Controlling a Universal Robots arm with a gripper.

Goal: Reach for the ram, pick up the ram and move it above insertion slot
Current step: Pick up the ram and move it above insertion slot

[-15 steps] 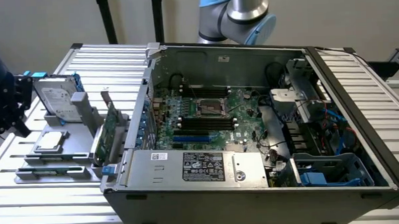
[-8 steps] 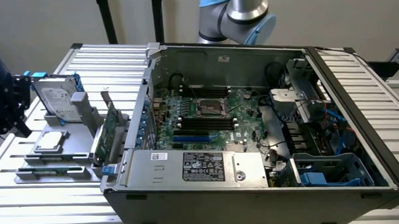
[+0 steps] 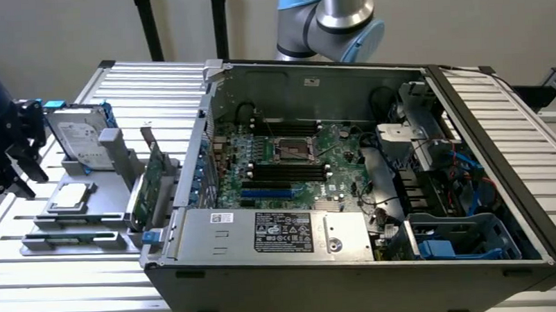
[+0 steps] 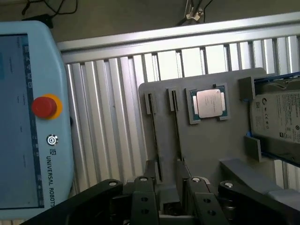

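Observation:
The ram [image 3: 70, 239] is a thin green stick standing on edge in the front groove of a grey fixture [image 3: 94, 204], at the exterior view's left. In the wrist view the ram [image 4: 154, 140] is a dark narrow line, with a second thin strip [image 4: 178, 136] in the groove beside it. My gripper [image 3: 10, 169] hangs at the far left edge, apart from the fixture. Its black fingers [image 4: 143, 199] stand open well above the table, with nothing between them [image 4: 169, 200]. The black insertion slots [image 3: 283, 171] lie in parallel rows on the motherboard inside the open computer case.
The fixture also holds a hard drive [image 3: 78, 139], a processor chip [image 3: 71, 198] and an upright green expansion card [image 3: 154, 188]. A blue slot [image 3: 265, 193] lies below the black ones. A teach pendant with a red stop button [image 4: 46, 107] sits beside the fixture. The case wall [image 3: 200, 165] rises between fixture and motherboard.

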